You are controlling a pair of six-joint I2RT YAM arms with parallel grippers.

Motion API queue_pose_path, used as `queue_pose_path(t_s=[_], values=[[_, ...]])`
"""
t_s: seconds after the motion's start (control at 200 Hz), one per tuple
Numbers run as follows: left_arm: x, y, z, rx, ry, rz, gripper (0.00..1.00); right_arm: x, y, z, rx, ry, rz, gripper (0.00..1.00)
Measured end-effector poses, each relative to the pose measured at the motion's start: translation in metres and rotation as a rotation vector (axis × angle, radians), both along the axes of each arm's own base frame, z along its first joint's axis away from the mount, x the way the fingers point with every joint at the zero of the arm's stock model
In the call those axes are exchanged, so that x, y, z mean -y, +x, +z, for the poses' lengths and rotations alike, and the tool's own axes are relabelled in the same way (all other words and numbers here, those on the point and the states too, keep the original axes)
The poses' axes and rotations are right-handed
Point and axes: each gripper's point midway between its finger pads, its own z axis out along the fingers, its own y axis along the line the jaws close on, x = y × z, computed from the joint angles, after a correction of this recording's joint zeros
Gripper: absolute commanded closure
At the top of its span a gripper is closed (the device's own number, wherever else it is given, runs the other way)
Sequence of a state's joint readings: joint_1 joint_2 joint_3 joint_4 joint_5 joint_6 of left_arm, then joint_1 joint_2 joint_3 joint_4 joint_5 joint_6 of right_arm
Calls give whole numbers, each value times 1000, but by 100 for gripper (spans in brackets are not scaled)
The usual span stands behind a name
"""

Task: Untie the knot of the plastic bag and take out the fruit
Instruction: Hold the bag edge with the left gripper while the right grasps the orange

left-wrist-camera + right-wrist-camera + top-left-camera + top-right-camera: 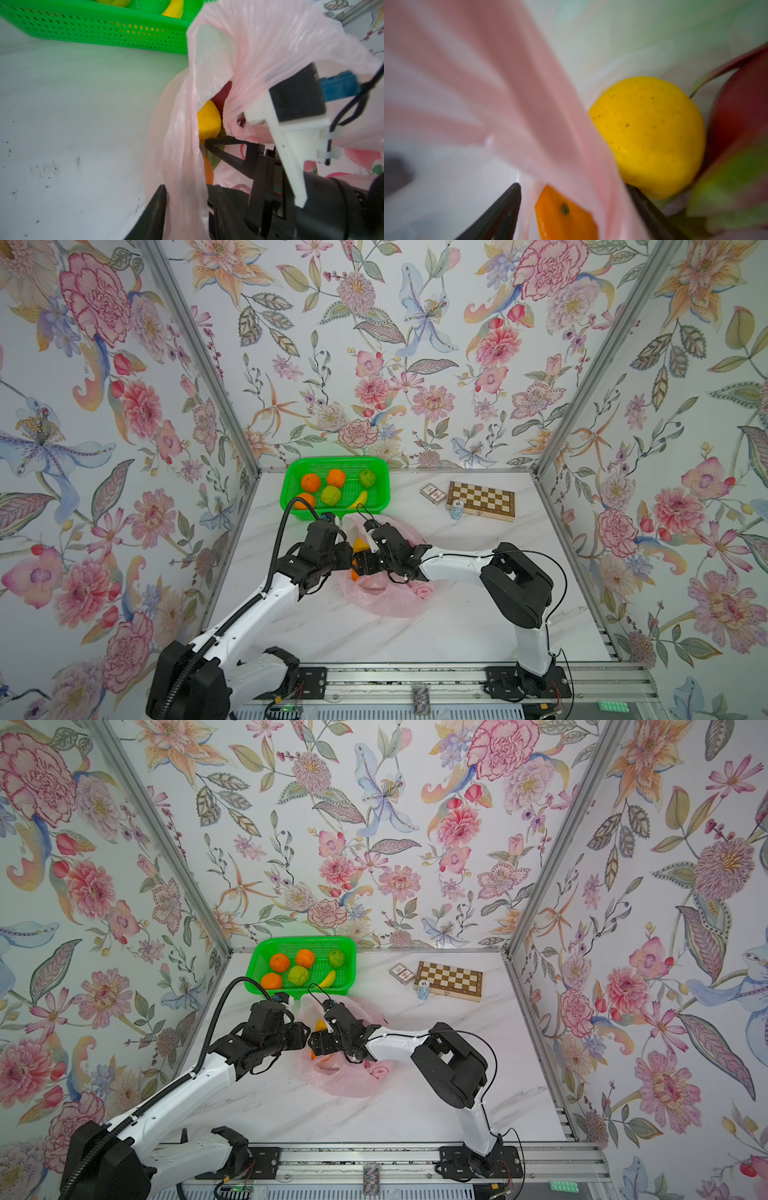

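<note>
The pink plastic bag point(390, 597) point(353, 1077) lies mid-table with its mouth open; the knot is out of view. Inside show fruit: a yellow round one point(648, 135) point(208, 120), an orange point(564, 212) and a red dragon fruit point(741, 104). My left gripper point(187, 199) sits at the bag's left rim, its fingers closed in on a taut band of bag film point(187, 145). My right gripper point(573, 187) reaches into the mouth from the right and is open. Its fingers straddle a fold of film and the orange, and one finger point(639, 199) rests by the yellow fruit.
A green perforated basket point(291, 489) point(104, 31) stands just behind the bag, holding oranges, green fruits and a small banana. At the back right lie a chessboard point(482, 499), a card box point(432, 493) and a chip stack point(457, 510). The two wrists nearly touch over the bag.
</note>
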State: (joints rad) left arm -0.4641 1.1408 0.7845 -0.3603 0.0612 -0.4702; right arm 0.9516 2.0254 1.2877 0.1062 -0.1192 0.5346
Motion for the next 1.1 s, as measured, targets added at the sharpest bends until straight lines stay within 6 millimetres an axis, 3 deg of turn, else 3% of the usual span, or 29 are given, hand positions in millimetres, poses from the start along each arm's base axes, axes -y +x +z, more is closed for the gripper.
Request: queue_pose_path(t_s=[0.22,0.35,0.51,0.585,0.751,0.866,1.101], values=[[-18,-1,1,4,40,97,89,4,-5,-30,-7,-93,0,16],[-23,-1,7,26,43,116,91,5,-1,-32,1,-116,-9,25],[-25,-1,10,38,47,125,90,8,0,-34,5,-133,-14,46],[-25,-1,9,35,49,124,90,9,0,-34,6,-138,-13,49],[-25,-1,6,29,55,121,92,17,-2,-27,9,-138,-20,49],[-29,0,5,35,82,125,96,29,-3,-11,9,-104,-44,49],[-60,-1,-1,48,234,166,100,61,7,20,6,38,-140,47]])
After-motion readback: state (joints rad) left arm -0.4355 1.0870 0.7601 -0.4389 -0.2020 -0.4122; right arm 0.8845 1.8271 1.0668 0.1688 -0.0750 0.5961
